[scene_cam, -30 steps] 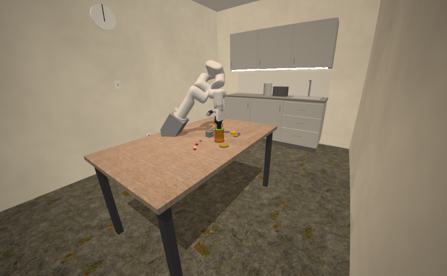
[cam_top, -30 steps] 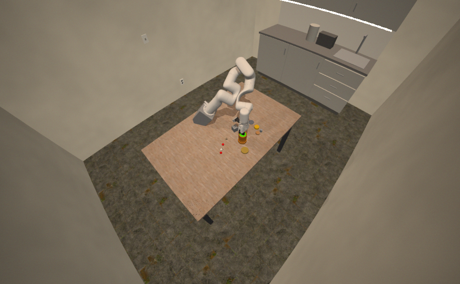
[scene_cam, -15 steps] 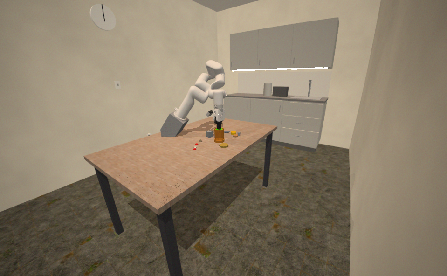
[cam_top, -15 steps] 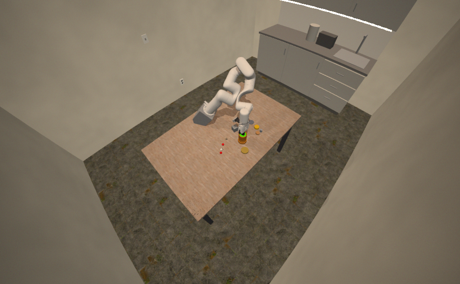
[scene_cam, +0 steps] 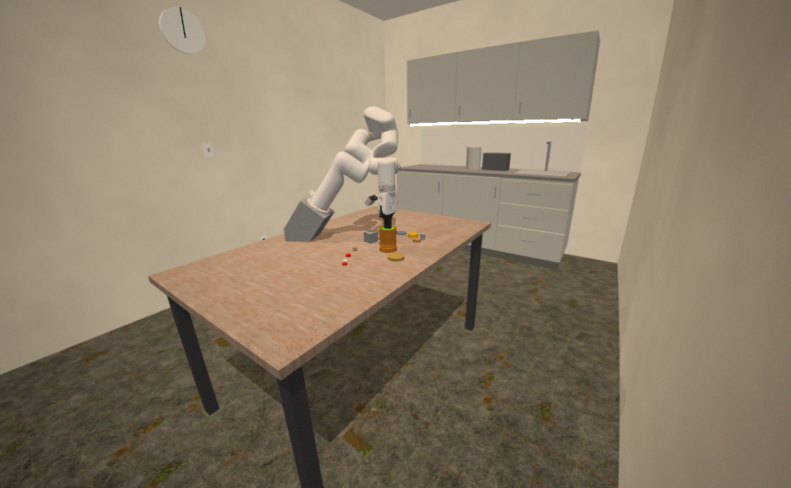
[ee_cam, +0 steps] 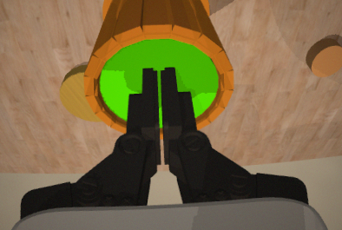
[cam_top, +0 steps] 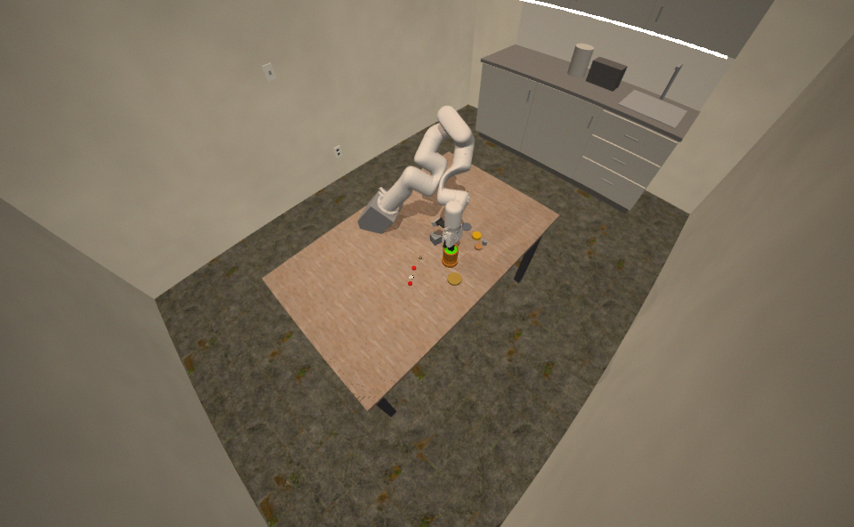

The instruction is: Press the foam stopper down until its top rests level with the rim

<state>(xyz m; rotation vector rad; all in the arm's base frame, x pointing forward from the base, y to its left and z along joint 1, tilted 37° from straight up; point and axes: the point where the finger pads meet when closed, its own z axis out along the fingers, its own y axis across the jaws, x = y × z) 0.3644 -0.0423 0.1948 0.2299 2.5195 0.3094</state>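
An orange wooden jar [ee_cam: 156, 41] stands upright on the table; it also shows in the top view [cam_top: 450, 255] and the exterior view [scene_cam: 388, 240]. A bright green foam stopper [ee_cam: 159, 77] fills its mouth and sits inside the orange rim, below it in the wrist view. My gripper [ee_cam: 159, 88] is shut and empty. It points straight down with its closed fingertips on the middle of the stopper. The gripper also shows above the jar in the top view [cam_top: 450, 243] and the exterior view [scene_cam: 387, 222].
A flat tan disc [cam_top: 455, 279] lies on the table beside the jar. Small orange and yellow pieces [cam_top: 476, 239] lie to its far right, a grey block [scene_cam: 369, 235] to its left. Two small red bits [cam_top: 411, 275] lie further left. The robot base [cam_top: 374, 215] stands at the table's back edge.
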